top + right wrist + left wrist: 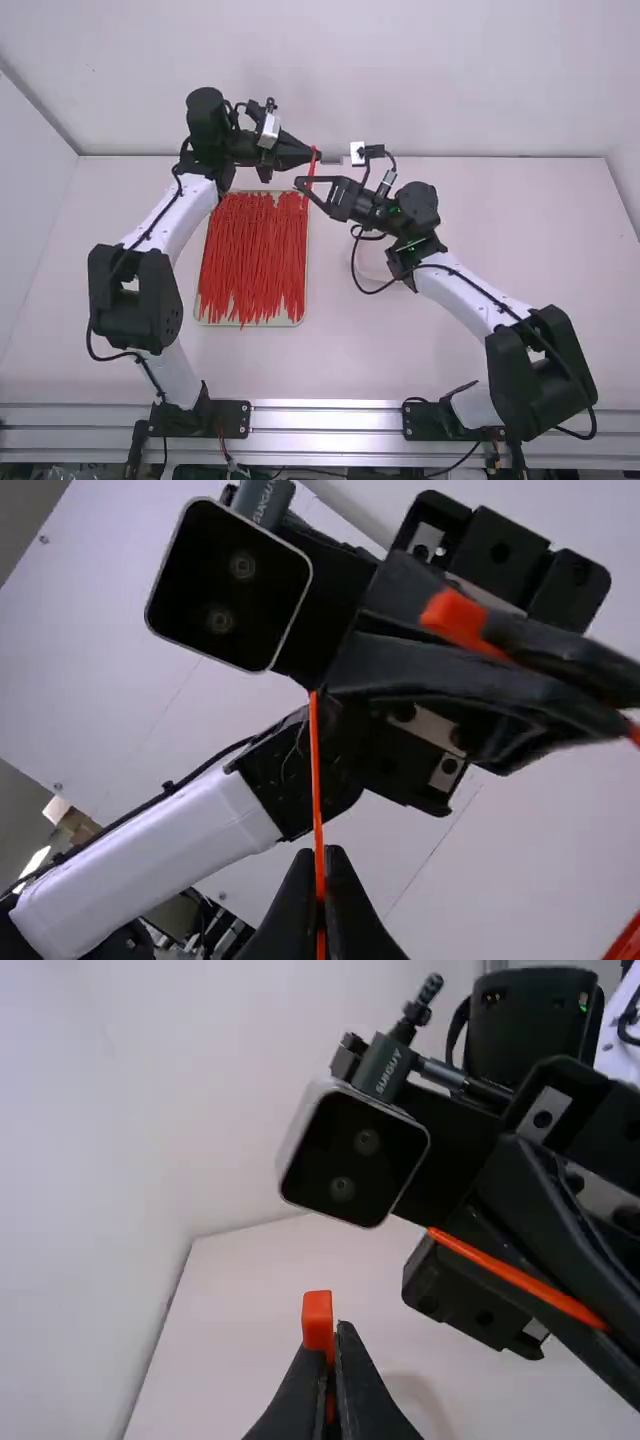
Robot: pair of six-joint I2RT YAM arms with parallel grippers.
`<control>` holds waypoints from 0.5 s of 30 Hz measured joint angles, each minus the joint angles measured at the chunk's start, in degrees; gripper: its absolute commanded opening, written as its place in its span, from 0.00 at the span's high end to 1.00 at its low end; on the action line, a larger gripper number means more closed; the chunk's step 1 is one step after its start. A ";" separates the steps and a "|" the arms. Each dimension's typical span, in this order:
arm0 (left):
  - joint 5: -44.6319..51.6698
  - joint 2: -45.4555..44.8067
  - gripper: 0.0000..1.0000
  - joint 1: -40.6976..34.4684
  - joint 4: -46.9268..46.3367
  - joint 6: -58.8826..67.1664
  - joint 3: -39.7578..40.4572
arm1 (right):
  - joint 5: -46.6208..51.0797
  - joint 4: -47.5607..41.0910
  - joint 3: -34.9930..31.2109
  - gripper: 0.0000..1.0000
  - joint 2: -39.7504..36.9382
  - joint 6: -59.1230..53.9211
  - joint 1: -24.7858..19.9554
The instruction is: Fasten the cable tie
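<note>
- The black two-finger left gripper point(328, 1360) has its fingers pressed together on the square head of a thin red plastic cable tie point(317, 1318). The head sticks out just past the fingertips.
- In the high view this left gripper point(305, 155) sits just beyond the far right corner of a pale flat rectangular tray point(250, 323) and points to the right.
- The black two-finger right gripper point(320, 868) is pinched shut on the tie's narrow strap point(316, 770). The strap's free end sticks out past these fingertips.
- In the high view the right gripper point(316, 186) is over the tray's far right corner, just nearer the camera than the left gripper. The cable tie point(312, 170) spans the short gap between the two and is held off the tray.
- The two grippers are close together but do not touch. Each wrist view looks at the other arm's black-fronted wrist camera: the right arm's point(350, 1160) and the left arm's point(230, 585).
- A thick bundle of loose red cable ties point(252, 255) lies lengthwise on the tray and covers most of it.
- The left arm's white link point(175, 215) rises along the tray's left side. The right arm's white link point(460, 290) comes in from the tray's right.
- The tray rests on the white table point(500, 200).
</note>
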 measured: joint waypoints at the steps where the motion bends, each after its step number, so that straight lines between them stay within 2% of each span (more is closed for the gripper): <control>1: 0.02 0.00 0.99 0.00 0.02 0.13 -0.15 | 0.00 -0.15 0.00 1.00 0.00 -0.04 -0.02; 15: 0.02 0.00 0.99 0.02 2.01 1.57 -1.03 | 0.37 -3.17 0.00 1.00 0.00 -0.50 0.04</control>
